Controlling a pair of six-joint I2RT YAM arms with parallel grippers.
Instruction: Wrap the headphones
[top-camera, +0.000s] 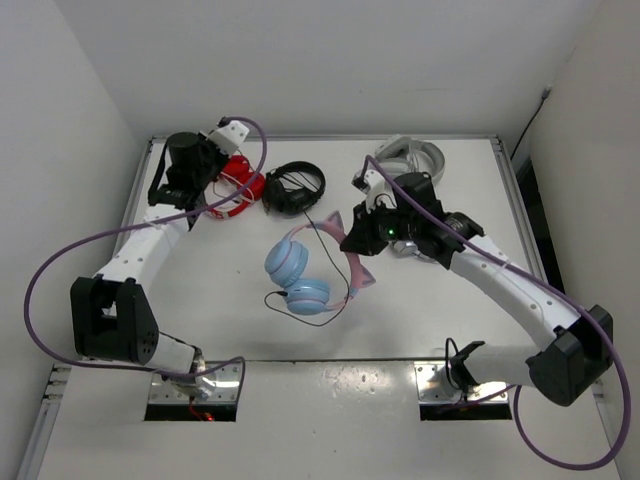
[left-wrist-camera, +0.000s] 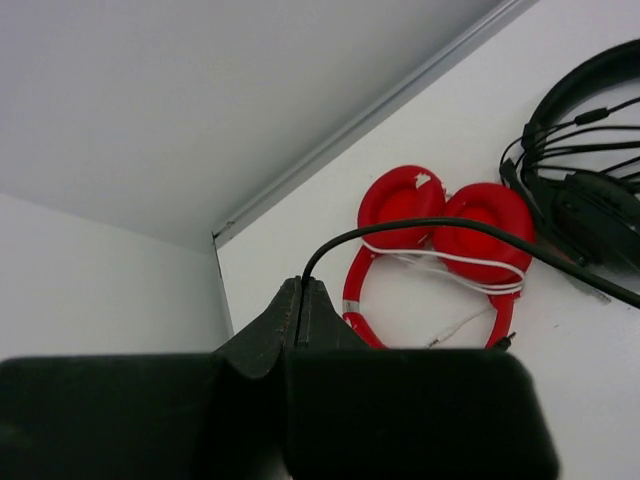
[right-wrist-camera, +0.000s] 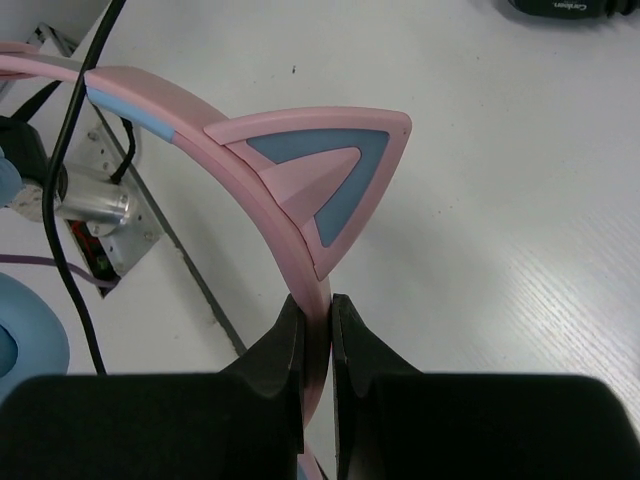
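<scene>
The right gripper (right-wrist-camera: 315, 300) clamps the pink cat-eared headband (right-wrist-camera: 200, 130) of the light-blue over-ear headphones (top-camera: 297, 268), while the left gripper (left-wrist-camera: 302, 285), far to their left, pinches their thin black cable (left-wrist-camera: 420, 225).

Top external is looking down from behind the arm bases, covering the whole table (top-camera: 200, 320). Left wrist is facing the far-left corner, near the red headphones (left-wrist-camera: 470, 215). Right wrist is sitting close on the pink headband (right-wrist-camera: 265, 240). Top is sharing both.
</scene>
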